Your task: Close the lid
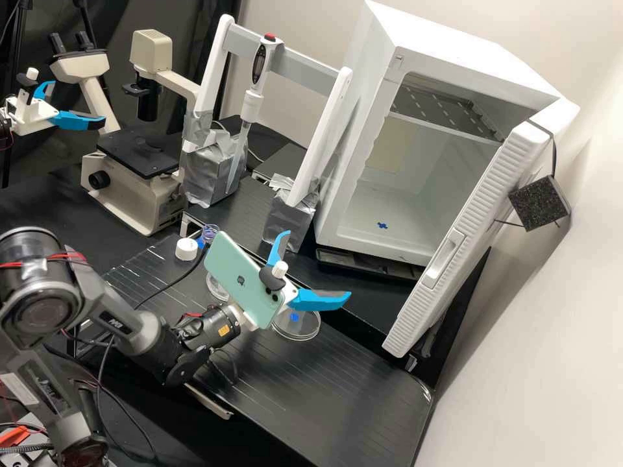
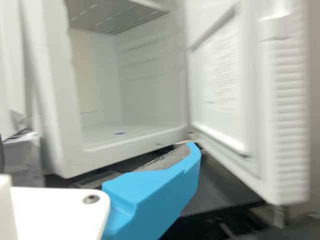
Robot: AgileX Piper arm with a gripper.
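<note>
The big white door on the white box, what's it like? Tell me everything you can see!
The door is white, looks like plastic, and has a ribbed edge with a long, pale handle set in it. It stands wide open, joined to one side of the white box. Its inside has a flat panel with a raised rim. A black strap crosses its top, near a dark speckled block. The gripper isn't touching it.
</note>
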